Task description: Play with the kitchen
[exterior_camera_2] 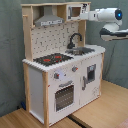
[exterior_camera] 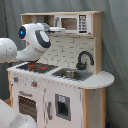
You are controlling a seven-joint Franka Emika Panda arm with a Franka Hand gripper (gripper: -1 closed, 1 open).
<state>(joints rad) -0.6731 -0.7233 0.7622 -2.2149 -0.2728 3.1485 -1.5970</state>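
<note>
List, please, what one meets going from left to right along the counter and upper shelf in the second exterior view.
Grey hood → stovetop → black faucet → sink → robot arm at the second exterior view's right.

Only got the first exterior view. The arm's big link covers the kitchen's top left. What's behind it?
Observer: A grey hood, right above the stovetop. It shows fully in the second exterior view.
Operator: Where does the arm end up?
Observer: In the second exterior view the gripper is at the height of the microwave, by its front. I can't tell if they touch.
Operator: What is the unit standing on?
Observer: The kitchen stands on a light wooden surface, which your view cuts off.
</note>
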